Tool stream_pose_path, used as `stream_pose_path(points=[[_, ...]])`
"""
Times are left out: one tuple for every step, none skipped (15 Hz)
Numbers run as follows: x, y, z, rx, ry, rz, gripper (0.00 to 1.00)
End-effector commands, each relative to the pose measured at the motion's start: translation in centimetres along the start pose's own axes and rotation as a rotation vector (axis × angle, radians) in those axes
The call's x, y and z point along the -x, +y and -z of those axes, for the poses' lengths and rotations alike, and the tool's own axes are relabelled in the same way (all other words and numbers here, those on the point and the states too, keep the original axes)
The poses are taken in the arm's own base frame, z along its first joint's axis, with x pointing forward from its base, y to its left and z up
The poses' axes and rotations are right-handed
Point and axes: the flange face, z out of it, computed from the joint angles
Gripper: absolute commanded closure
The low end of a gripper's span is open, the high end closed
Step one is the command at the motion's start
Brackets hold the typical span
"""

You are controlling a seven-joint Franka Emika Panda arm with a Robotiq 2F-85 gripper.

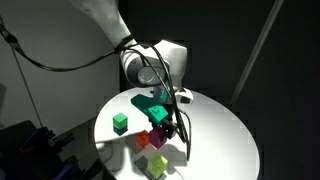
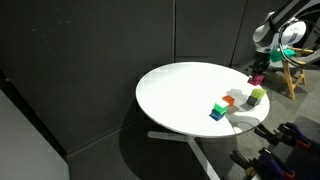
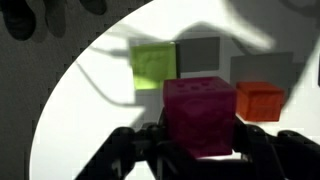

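Magenta cube [image 3: 200,115], square-edged, dotted on top, sits clamped between the dark fingers [image 3: 118,152].

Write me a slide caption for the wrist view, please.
Magenta cube in the end effector, yellow-green cube and orange cube beyond on the white table.

Exterior view: sat close, angled down over the white table [image 1: 220,130]
Exterior view: stood far back, table mid-frame
Wrist view: hung tight over the magenta cube [image 3: 200,115], facing down
Shared: table, that cube
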Motion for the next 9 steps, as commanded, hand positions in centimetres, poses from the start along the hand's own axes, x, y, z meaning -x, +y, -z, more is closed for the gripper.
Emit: stream_pose_path(points=[[0.8,-2.6,0.7,0.009,-0.001,0.026,0.72],[0.9,-3.3,0.6,0.008,-0.004,0.036,0.72],[1.1,-3.9,0.5,0.006,-0.006,0.047,0.72],[1.2,-4.5,0.4,0.001,-0.008,0.057,0.72],[1.4,-5.1,0.3,-0.003,-0.009,0.068,0.72],[1.6,-5.5,0.2,-0.006,-0.010,0.077,0.72],[1.8,-5.9,0.1,-0.009,-0.010,0.086,0.72],[2.0,-6.3,0.0,-0.010,-0.010,0.094,0.72],[2.3,-6.6,-0.2,-0.011,-0.009,0.102,0.72]])
